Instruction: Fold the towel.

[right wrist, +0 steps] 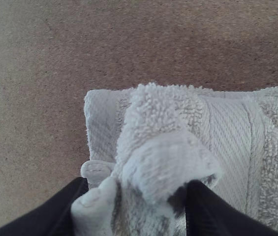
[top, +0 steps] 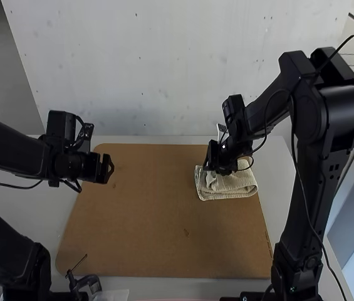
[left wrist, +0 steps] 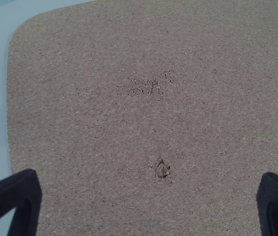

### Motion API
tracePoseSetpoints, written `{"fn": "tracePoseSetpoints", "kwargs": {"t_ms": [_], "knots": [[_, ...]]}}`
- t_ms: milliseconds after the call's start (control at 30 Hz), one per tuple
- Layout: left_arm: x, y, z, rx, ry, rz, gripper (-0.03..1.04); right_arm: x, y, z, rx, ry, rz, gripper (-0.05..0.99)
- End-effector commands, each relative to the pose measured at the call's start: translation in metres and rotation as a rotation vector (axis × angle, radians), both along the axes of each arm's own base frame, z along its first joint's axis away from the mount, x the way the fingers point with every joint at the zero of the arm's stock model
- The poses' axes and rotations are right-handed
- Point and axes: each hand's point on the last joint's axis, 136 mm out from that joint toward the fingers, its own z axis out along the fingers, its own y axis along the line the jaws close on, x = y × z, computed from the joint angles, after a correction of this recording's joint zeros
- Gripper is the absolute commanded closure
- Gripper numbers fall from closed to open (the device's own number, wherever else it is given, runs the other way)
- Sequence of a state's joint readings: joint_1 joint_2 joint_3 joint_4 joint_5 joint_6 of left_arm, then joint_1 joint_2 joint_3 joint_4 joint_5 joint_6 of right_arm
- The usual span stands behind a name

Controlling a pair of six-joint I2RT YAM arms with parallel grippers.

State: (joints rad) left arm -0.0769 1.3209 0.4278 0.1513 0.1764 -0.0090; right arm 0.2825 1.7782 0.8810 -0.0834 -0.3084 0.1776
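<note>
At the right part of the brown board lies the cream towel, folded into a small layered bundle, with a raised fold near its left end. Over that end is my right gripper, pointing down and covering part of the cloth. In the right wrist view, a bunched fold of the towel is pinched between the black fingers of my right gripper. My left gripper is above the board's left side, away from the towel. The left wrist view has my left gripper wide open, with nothing between its fingers.
The brown board lies on a pale table, with a light wall behind. A small dark object with a thin rod is at the board's near left edge.
</note>
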Motion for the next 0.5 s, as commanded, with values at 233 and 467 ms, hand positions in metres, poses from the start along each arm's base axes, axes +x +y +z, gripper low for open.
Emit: {"fn": "tracePoseSetpoints", "kwargs": {"t_ms": [233,467], "knots": [[0.0,-0.002,0.002,-0.014,-0.008,-0.003,0.03,0.011,0.032,0.061,0.132,-0.098,0.023,0.54],[0.0,-0.002,0.002,-0.015,-0.01,-0.002,0.03,0.015,0.011,0.071,0.121,-0.114,-0.017,0.54]]}}
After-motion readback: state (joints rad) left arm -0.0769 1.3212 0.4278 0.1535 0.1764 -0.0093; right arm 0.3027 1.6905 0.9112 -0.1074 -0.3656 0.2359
